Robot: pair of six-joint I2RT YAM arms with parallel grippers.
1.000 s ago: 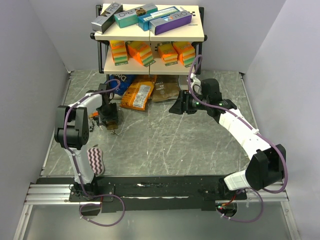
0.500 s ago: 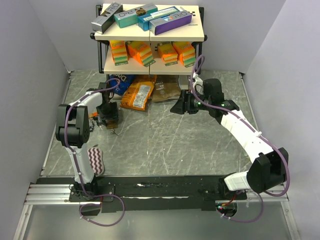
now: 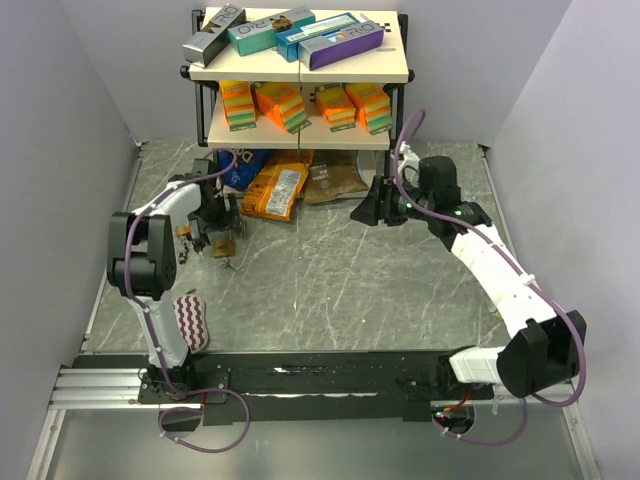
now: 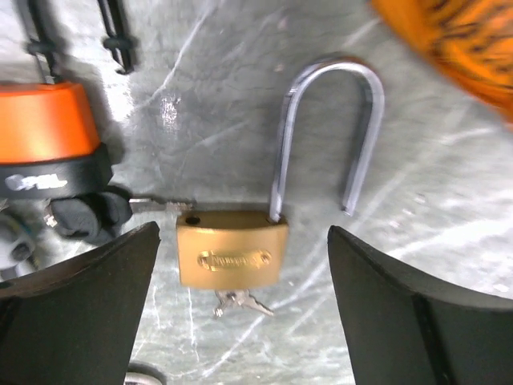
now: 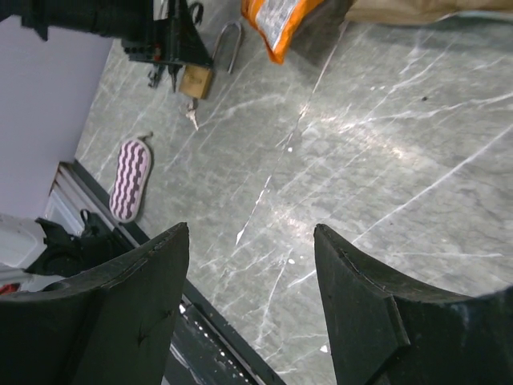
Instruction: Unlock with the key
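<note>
Brass padlock (image 4: pixel 232 255) lies flat on the grey marbled table (image 3: pixel 330 290), near the left side and just in front of an orange snack bag (image 3: pixel 275 190). Its steel shackle (image 4: pixel 325 120) is swung out: the long leg sits in the body, while the short leg hangs free beside it. A small key (image 4: pixel 236 302) sticks out of the bottom of the body. The left gripper (image 4: pixel 244 237) hovers over the lock with its fingers spread wide on either side, touching nothing. The right gripper (image 5: pixel 250 233) hangs above bare table, well apart from the lock, fingers parted and holding nothing.
</note>
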